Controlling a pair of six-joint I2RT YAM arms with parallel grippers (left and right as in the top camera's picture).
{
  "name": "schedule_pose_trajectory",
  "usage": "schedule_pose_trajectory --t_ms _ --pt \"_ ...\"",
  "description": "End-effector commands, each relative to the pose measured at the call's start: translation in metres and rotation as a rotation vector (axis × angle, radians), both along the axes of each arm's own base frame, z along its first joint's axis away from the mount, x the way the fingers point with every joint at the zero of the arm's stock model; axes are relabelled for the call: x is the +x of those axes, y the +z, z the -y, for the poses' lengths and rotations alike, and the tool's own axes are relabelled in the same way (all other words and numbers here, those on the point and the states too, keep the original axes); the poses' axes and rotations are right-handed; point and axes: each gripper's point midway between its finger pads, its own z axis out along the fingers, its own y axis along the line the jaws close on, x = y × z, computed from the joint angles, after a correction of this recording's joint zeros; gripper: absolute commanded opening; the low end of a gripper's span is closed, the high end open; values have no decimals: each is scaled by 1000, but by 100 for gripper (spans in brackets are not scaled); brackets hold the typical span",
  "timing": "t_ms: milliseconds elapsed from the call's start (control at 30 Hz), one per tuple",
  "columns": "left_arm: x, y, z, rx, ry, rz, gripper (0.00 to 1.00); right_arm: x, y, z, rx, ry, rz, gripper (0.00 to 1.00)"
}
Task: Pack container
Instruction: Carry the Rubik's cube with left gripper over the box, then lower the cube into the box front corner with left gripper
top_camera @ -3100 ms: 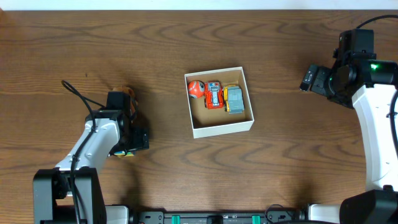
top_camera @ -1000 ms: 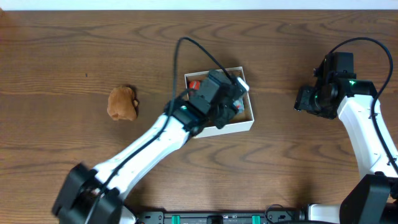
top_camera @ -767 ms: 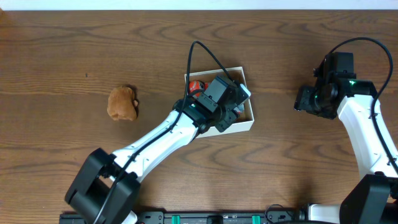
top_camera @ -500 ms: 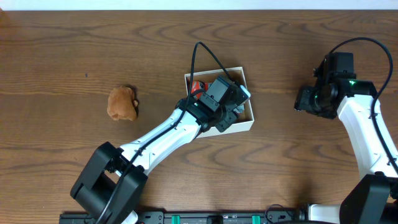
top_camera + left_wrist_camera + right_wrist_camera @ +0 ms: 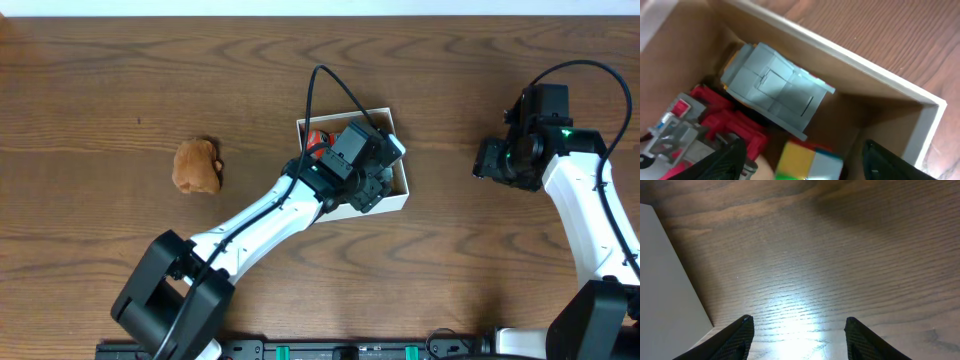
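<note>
Overhead: container point(image 5: 392, 201) sits mid-counter point(image 5: 120, 60), and my left arm point(image 5: 270, 215) reaches over it, the wrist hiding much of the inside. Brown plush point(image 5: 197, 166) lies well apart to the left. My right arm point(image 5: 575, 190) stands off to the right. Left wrist: left jaws apart inside the container, multicoloured cube point(image 5: 810, 161) between them, ungripped, near a grey block car point(image 5: 772, 90) and red toy point(image 5: 715, 120). Right wrist: right jaws apart over bare counter.

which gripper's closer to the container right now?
Left. The left gripper is inside the container, jaws open over its right part. The right gripper hangs over bare table, well off to the container's right, also open.
</note>
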Motion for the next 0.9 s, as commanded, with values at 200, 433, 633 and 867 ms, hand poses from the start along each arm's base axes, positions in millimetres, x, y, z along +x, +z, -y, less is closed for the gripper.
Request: schedule_pose_trajectory --t_ms 200,433,633,867 --pt "-3 41 -1 -52 8 54 75 0 -1 1 4 -4 -1 62" --pt "-2 45 -68 26 264 -49 43 0 -1 1 4 -4 0 60" --pt "-8 20 -110 64 439 -231 11 4 1 -3 25 3 16 23" --pt "-9 4 -100 84 417 -253 10 6 1 -19 67 42 23 13"
